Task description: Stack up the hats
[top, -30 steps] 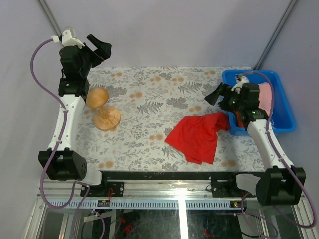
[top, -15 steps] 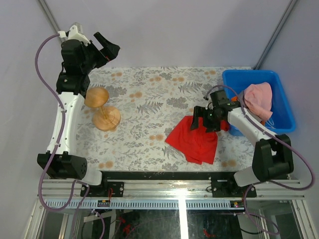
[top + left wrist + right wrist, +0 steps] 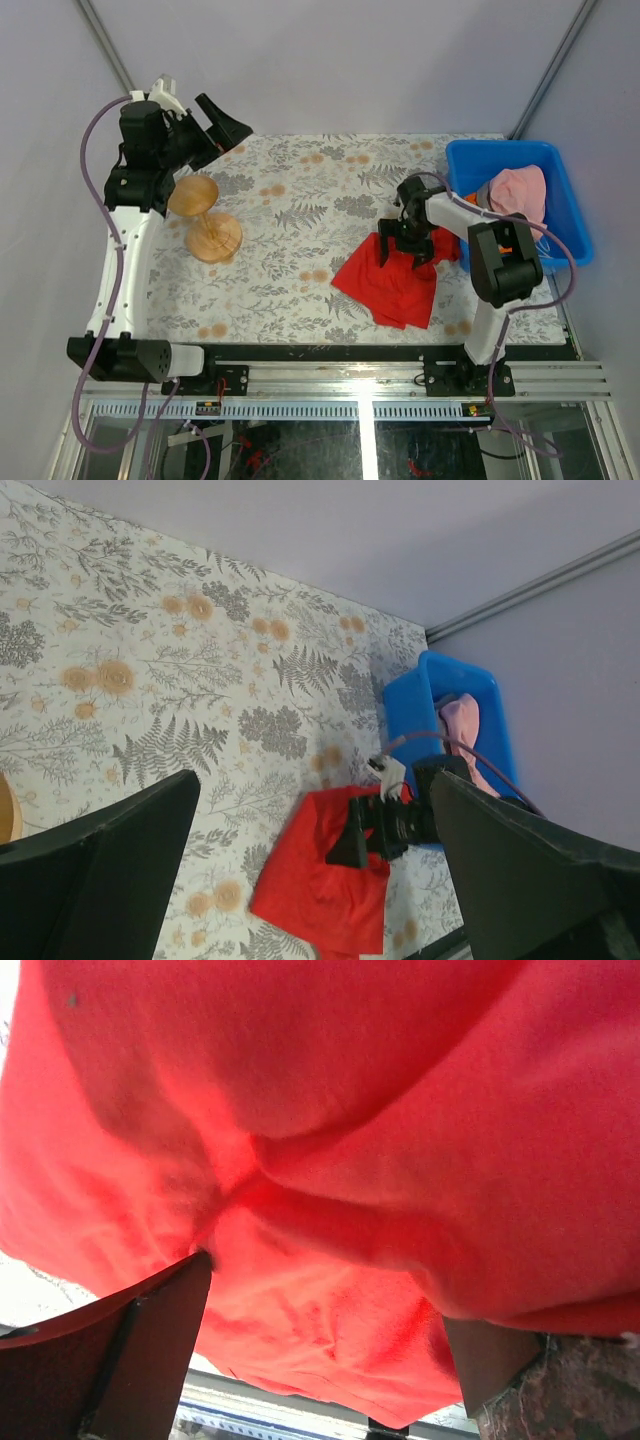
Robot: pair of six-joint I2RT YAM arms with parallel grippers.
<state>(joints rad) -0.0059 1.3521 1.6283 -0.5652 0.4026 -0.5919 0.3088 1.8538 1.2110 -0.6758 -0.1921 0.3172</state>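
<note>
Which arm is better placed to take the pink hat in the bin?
Right: the right gripper is over the red cloth beside the bin; the left gripper is far across the table.

Your table [image 3: 300, 200] is covered in a floral print of grey ferns and orange blossoms. A crumpled red cloth [image 3: 390, 285] lies on it directly beneath your right gripper [image 3: 403, 250]. In the right wrist view its folds fill the whole gap between those jaws. From there the cloth spreads toward the near edge. Outboard of those jaws, a blue bin [image 3: 565, 250] sits at the table's right edge, and the cloth's far corner reaches its wall, though you cannot tell if they touch. A wooden stand [image 3: 205, 222] rests on the print below your left gripper [image 3: 222, 135], on the near side of its jaws and well apart from the cloth.
</note>
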